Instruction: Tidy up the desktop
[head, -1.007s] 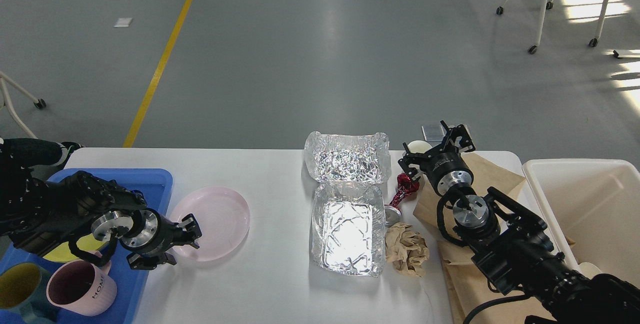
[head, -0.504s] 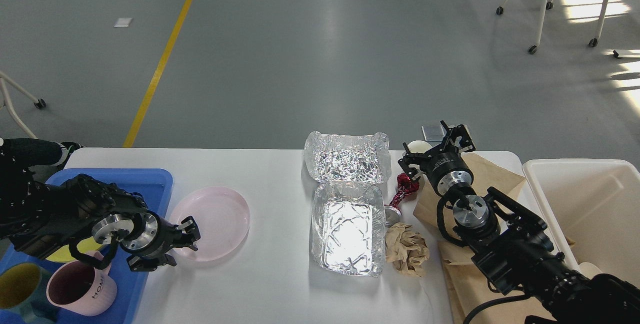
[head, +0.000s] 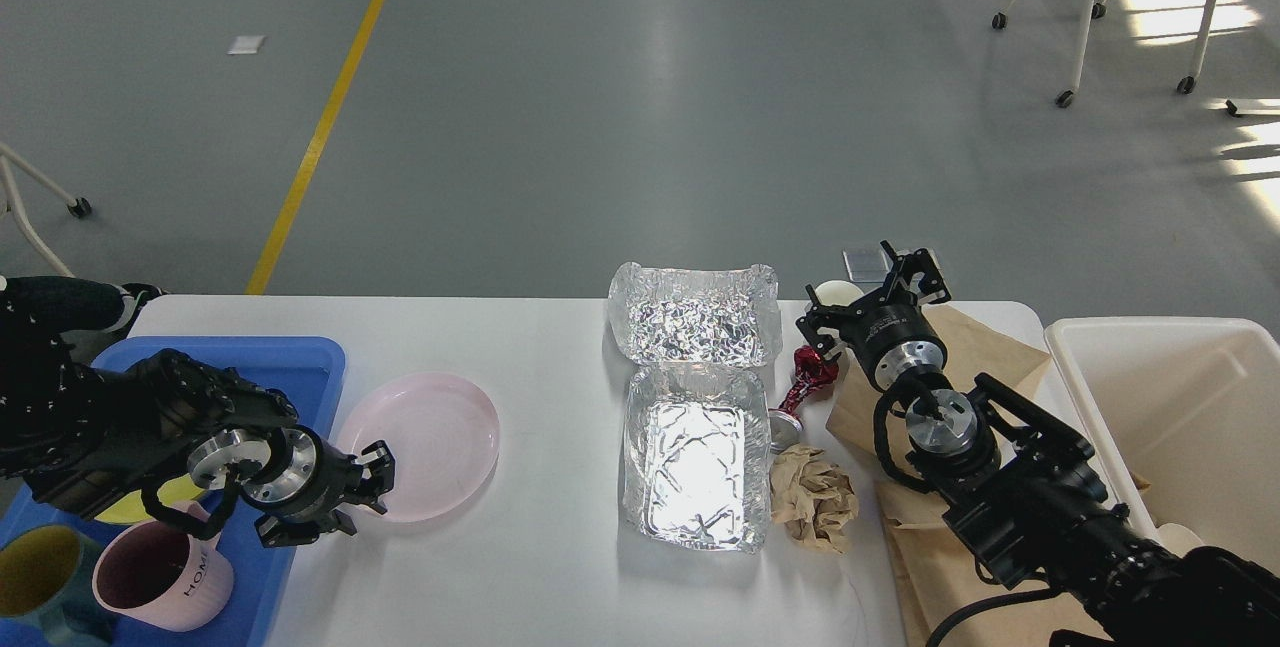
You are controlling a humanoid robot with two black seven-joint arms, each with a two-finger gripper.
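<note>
The white desktop (head: 520, 567) carries a pink plate (head: 430, 437) at the left. An open foil container (head: 695, 467) with its lid up (head: 695, 322) is in the middle. To its right are a red foil wrapper (head: 805, 377), a crumpled brown paper ball (head: 815, 499) and a brown paper bag (head: 970, 342). My left gripper (head: 358, 492) is open at the plate's near-left rim, low over the table. My right gripper (head: 873, 284) is open at the far edge, with a small cream round thing (head: 835, 292) below its fingers.
A blue tray (head: 260, 357) at the left holds a pink mug (head: 160, 577), a teal mug (head: 35, 572) and a yellow dish (head: 125, 509). A cream bin (head: 1190, 407) stands beyond the right edge. Wheeled chairs stand on the floor behind.
My left gripper has drifted slightly back toward the near left, along the plate's rim. The right arm and the objects have not moved.
</note>
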